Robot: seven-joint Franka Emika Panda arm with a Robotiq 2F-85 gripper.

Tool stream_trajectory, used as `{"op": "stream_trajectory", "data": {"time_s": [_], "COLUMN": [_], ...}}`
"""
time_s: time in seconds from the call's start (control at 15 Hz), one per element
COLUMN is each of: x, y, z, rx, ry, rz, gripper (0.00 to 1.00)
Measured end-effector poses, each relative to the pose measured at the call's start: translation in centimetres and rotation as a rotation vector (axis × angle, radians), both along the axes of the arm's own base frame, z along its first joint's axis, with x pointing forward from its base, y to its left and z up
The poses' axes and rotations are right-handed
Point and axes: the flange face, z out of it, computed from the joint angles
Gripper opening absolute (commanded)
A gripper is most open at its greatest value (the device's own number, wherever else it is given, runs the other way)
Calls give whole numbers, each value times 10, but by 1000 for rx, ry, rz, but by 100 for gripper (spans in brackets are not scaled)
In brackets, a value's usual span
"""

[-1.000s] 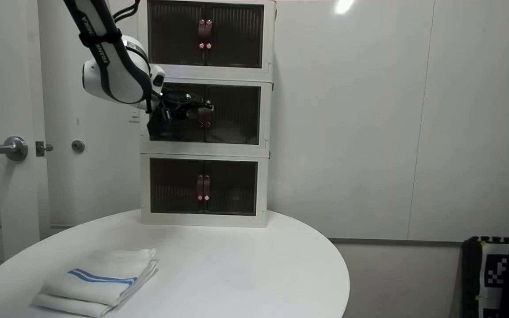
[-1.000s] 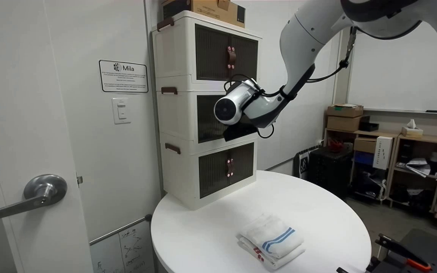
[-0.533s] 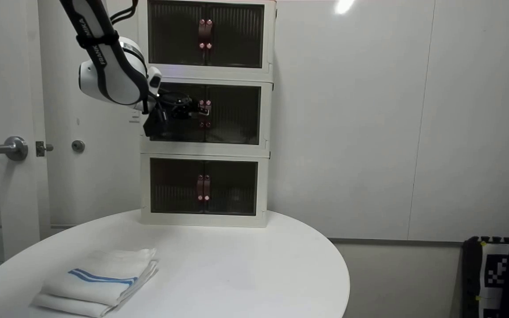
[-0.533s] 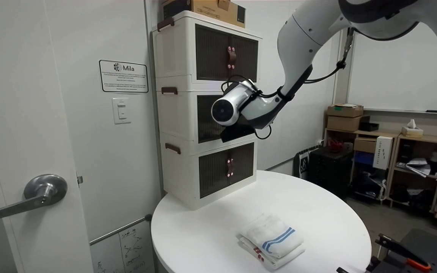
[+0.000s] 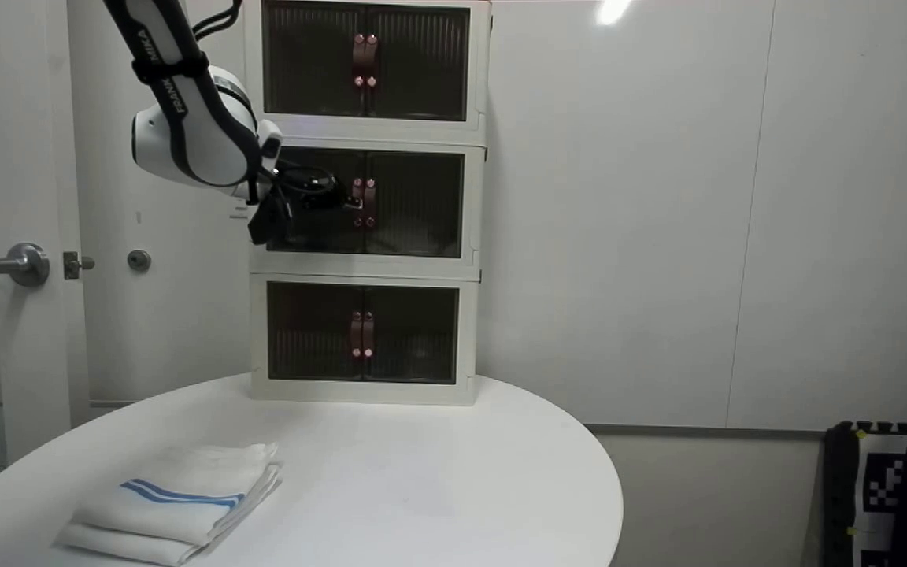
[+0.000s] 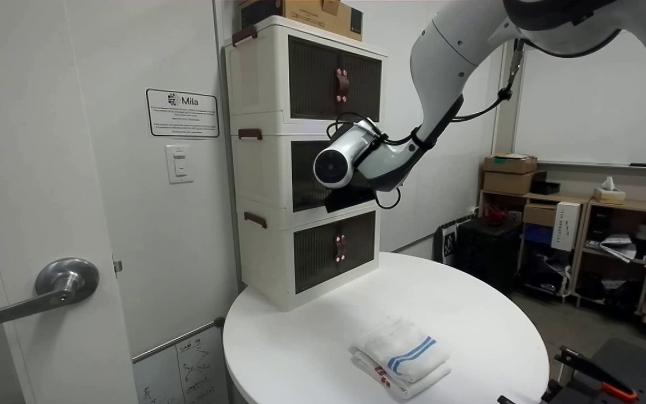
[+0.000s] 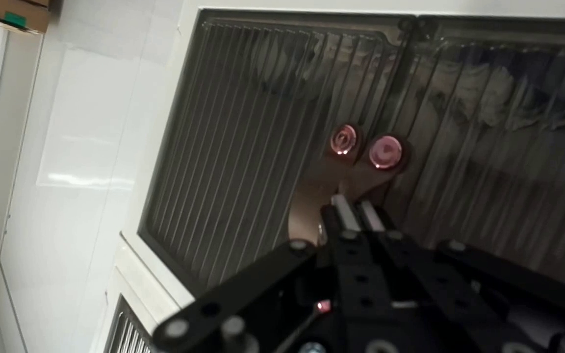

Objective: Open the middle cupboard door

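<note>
The middle cupboard door (image 5: pixel 416 206), a dark ribbed pane in a white frame, lies flush in the centre unit. Two brown strap handles with pink studs meet at its centre seam. In the wrist view my gripper (image 7: pixel 354 200) is closed over the strap handle (image 7: pixel 365 177) on the right, whose lower part disappears between the fingertips. The neighbouring handle (image 7: pixel 306 211) bulges past the outside of the jaws. An exterior view has the gripper (image 5: pixel 356 204) level with the upper half of the handles; elsewhere the wrist hides the jaws and both handles.
Similar units stand above (image 5: pixel 418 63) and below (image 5: pixel 414 335), with a cardboard box (image 6: pixel 323 17) on the top one. The stack rests on a round white table (image 6: pixel 300 348). A folded towel (image 5: pixel 178 488) lies near its front. A room door's lever (image 6: pixel 65 286) is close by.
The jaws have come together at the handles, and the wrist has shifted slightly left in both exterior views. The cupboard door has not visibly moved.
</note>
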Motion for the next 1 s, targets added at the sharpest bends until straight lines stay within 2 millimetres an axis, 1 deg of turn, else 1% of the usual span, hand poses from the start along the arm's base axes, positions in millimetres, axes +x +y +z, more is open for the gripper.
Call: {"op": "stream_trajectory", "data": {"time_s": [0.13,0.27,0.67,0.73,0.8,1.0], "x": [-7,-19,-70,-78,-86,-106], "y": [-1,-2,0,1,2,11], "z": [0,3,11,13,14,13], "rx": [15,28,89,100,111,134], "ry": [3,9,35,40,42,34], "rz": [6,11,39,46,52,71], "gripper": [1,1,1,28,29,50]}}
